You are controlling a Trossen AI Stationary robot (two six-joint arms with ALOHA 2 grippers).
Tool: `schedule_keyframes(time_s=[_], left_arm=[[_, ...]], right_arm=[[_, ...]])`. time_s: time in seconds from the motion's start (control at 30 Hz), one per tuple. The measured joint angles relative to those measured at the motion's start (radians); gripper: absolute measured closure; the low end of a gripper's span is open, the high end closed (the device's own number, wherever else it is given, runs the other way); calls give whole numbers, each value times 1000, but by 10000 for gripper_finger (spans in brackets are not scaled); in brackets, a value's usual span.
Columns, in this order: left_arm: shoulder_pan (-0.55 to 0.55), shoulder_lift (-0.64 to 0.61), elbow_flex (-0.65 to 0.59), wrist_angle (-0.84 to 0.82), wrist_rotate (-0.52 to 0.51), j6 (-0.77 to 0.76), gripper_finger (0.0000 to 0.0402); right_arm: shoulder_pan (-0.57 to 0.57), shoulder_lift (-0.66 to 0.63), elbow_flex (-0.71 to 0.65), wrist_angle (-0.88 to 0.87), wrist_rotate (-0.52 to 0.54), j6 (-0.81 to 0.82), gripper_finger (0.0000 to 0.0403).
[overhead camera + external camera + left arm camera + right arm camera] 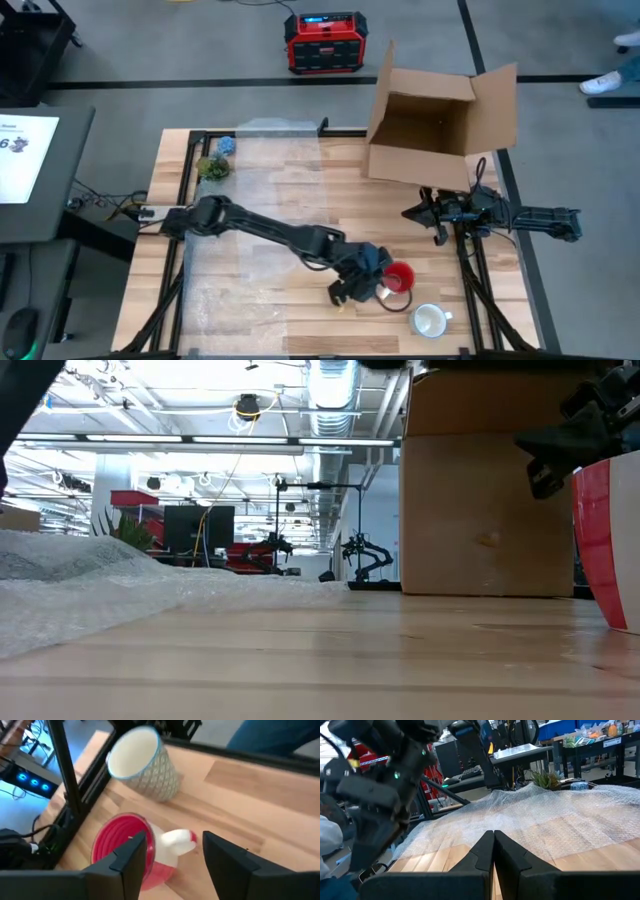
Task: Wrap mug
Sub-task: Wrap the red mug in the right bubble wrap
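Left gripper (170, 857): your fingers are spread wide, poised over the red mug (127, 847), its white handle between them, no contact.
Red mug: right beneath your left claw.
White mug (428, 320): just beyond the red one.
Bubble wrap (255, 220): behind your left claw.
Right gripper (493, 851): fingers pressed together, empty, near the cardboard box (440, 120).

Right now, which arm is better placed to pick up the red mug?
Left. The left gripper is open at the red mug, its fingers straddling the white handle. The right gripper is shut and waits near the cardboard box, farther off.
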Motion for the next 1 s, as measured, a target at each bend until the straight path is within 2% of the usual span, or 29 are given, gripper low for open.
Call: schedule_keyframes(time_s=[0.2,0.43,1.0], left_arm=[[18,81,77,1,-20,38,199],[37,96,71,-7,-40,89,197],[54,129,38,33,-64,271,238]], right_arm=[[0,0,0,1,0,0,403],[0,0,0,2,0,0,403],[0,0,0,2,-1,0,403]])
